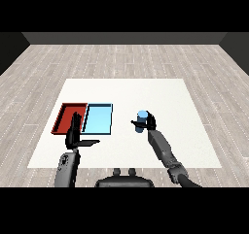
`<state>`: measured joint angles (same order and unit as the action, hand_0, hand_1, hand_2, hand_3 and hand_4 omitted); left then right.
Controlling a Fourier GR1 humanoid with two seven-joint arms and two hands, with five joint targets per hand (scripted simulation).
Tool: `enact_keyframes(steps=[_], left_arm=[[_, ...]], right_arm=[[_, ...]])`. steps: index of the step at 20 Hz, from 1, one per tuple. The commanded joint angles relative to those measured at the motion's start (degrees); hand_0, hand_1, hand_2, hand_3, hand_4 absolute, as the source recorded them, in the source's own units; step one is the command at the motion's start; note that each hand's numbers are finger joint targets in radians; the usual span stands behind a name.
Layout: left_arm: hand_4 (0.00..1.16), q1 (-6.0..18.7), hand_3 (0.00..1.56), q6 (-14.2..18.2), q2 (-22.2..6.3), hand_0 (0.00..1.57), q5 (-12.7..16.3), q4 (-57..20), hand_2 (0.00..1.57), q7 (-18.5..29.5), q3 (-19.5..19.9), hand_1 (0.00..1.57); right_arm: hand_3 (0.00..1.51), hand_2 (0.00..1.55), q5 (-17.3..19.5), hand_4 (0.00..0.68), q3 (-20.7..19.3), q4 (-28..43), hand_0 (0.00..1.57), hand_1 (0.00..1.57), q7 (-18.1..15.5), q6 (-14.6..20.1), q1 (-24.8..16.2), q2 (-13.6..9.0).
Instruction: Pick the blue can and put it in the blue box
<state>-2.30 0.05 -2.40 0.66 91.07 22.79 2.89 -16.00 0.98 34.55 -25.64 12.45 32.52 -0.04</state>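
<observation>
Carrying the blue can (142, 116) over to the light blue tray (98, 118) is the step in hand, judging from the head view. The right hand (147, 123) curls round the can, which sits upright to the right of both trays, well apart from them. Keeping it level and clearing the tray's near rim before lowering should help. The left hand (76, 133) hangs spread beside the red tray (68, 117), holding nothing.
</observation>
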Motion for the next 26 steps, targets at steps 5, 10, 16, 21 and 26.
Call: enact_keyframes(steps=[5,10,16,21,26], left_arm=[[0.00,3.6,0.00,0.0,-0.6,0.00,-0.6,-3.6,0.00,0.6,0.7,0.00],[0.00,2.0,0.00,-2.2,-1.7,0.00,1.3,-2.2,0.00,-0.8,0.8,0.00],[0.00,2.4,0.00,-0.3,1.7,0.00,-2.3,-2.4,0.00,-2.8,-5.6,0.00],[0.00,3.6,0.00,0.7,2.4,0.00,-1.8,-3.1,0.00,-2.4,-7.2,0.00],[0.00,3.6,0.00,1.9,2.4,0.00,-0.8,-3.7,0.00,-2.4,-8.5,0.00]], right_arm=[[1.35,1.47,-0.3,0.453,9.2,11.8,1.46,1.46,1.5,5.6,-4.0,0.0],[1.37,1.47,6.3,0.498,8.4,15.6,1.45,1.45,1.1,6.5,-4.7,0.0],[1.39,1.49,2.5,0.525,10.9,15.5,1.46,1.46,0.3,8.1,-0.6,0.0],[1.35,1.47,5.6,0.539,12.4,25.9,1.45,1.45,8.3,9.2,-0.3,0.0],[1.35,1.46,7.2,0.562,11.7,28.5,1.44,1.44,7.3,5.9,-3.9,-0.7]])
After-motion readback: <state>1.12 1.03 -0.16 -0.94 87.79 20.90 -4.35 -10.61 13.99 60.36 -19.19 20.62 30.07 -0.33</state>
